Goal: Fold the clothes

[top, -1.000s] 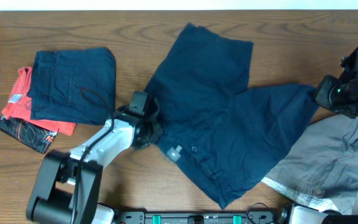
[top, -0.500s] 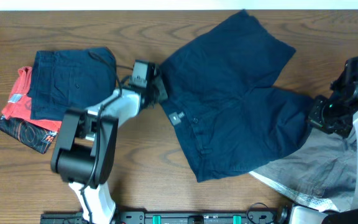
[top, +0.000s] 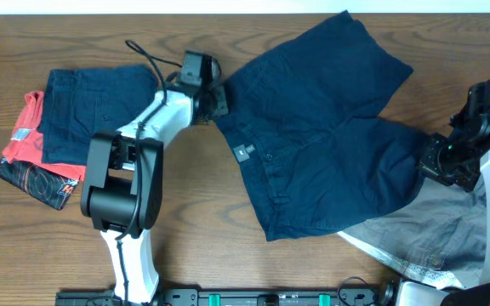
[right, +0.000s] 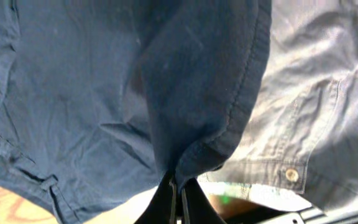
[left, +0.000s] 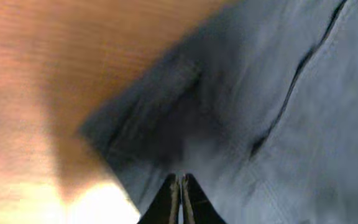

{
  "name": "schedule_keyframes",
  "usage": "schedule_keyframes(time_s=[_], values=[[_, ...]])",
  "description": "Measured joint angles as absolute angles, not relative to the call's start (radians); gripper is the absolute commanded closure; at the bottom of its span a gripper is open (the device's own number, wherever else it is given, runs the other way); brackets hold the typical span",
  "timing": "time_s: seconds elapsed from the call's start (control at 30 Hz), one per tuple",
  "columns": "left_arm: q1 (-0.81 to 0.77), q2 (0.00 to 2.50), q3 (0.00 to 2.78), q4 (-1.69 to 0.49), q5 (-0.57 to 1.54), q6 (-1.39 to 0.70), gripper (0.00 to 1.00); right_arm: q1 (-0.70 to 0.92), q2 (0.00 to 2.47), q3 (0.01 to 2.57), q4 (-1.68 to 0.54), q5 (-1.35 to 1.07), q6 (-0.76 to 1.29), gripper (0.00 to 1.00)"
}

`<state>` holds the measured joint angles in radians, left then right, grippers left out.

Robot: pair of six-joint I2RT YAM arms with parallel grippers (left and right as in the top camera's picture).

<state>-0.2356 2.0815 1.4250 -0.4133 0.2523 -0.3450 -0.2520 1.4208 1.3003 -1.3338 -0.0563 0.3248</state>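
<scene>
Dark navy shorts (top: 321,127) lie spread across the table's middle and back. My left gripper (top: 217,100) is shut on their waistband corner at the left; the left wrist view shows its closed gripper (left: 180,186) pinching navy cloth (left: 266,93). My right gripper (top: 436,160) is shut on the shorts' right edge; in the right wrist view its gripper (right: 178,186) grips a navy hem (right: 204,112). A light grey garment (top: 436,234) with a pale waistband lies under it at the front right and shows in the right wrist view (right: 316,93).
A folded navy garment (top: 96,115) lies on a red and black patterned garment (top: 37,161) at the left. The wooden table (top: 194,238) shows around them. The left arm (top: 130,161) reaches back from the front edge.
My left gripper has pulled the shorts' waistband corner back and a little right. The shorts stayed spread out. My right gripper moved left and forward with its edge.
</scene>
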Motion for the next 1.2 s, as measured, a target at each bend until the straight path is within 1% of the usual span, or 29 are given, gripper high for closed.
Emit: schedule_keyframes(time_s=[0.03,0.07,0.13,0.23,0.27,0.33,0.37,0.4,0.57,0.73,0.8,0.93,0.97,1.0,1.1,1.2], values=[[-0.233,2.081,1.459,-0.499,0.255,-0.331,0.7,-0.252,1.421,1.3,-1.325,-0.057,0.327,0.91],[-0.232,2.08,1.48,-0.557,0.26,-0.329,0.65,-0.252,1.421,1.3,-1.315,-0.057,0.329,0.89],[-0.231,2.065,1.518,-0.736,0.296,-0.306,0.59,-0.252,1.421,1.3,-1.292,-0.058,0.331,0.87],[-0.241,2.016,1.525,-0.95,0.371,-0.303,0.46,-0.252,1.421,1.299,-1.263,-0.059,0.33,0.85],[-0.253,1.996,1.527,-1.016,0.395,-0.321,0.44,-0.252,1.421,1.299,-1.256,-0.059,0.33,0.84],[-0.282,1.969,1.528,-1.105,0.424,-0.353,0.35,-0.252,1.421,1.299,-1.246,-0.059,0.33,0.83],[-0.301,1.959,1.528,-1.137,0.436,-0.382,0.29,-0.252,1.421,1.299,-1.241,-0.059,0.33,0.82],[-0.324,1.953,1.528,-1.162,0.447,-0.425,0.26,-0.252,1.421,1.299,-1.234,-0.059,0.331,0.82],[-0.44,1.952,1.504,-1.126,0.51,-0.619,0.26,-0.252,1.421,1.299,-1.221,-0.054,0.33,0.8],[-0.594,1.951,1.463,-1.064,0.508,-0.804,0.25,-0.252,1.421,1.299,-1.221,-0.028,0.329,0.79],[-0.665,1.94,1.438,-1.061,0.477,-0.882,0.22,-0.253,1.422,1.299,-1.222,-0.022,0.328,0.79],[-0.773,1.853,1.353,-1.06,0.385,-1.025,0.04,-0.261,1.435,1.299,-1.222,-0.018,0.32,0.79],[-0.801,1.813,1.324,-1.06,0.354,-1.078,0.04,-0.265,1.44,1.299,-1.222,-0.017,0.316,0.79],[-0.827,1.77,1.294,-1.059,0.326,-1.134,0.01,-0.272,1.446,1.299,-1.222,-0.017,0.31,0.79],[-0.894,1.669,1.206,-0.981,0.27,-1.271,0.01,-0.283,1.457,1.298,-1.221,-0.017,0.3,0.79],[-0.96,1.626,1.118,-0.781,0.236,-1.371,0.01,-0.285,1.46,1.298,-1.22,-0.02,0.295,0.79]])
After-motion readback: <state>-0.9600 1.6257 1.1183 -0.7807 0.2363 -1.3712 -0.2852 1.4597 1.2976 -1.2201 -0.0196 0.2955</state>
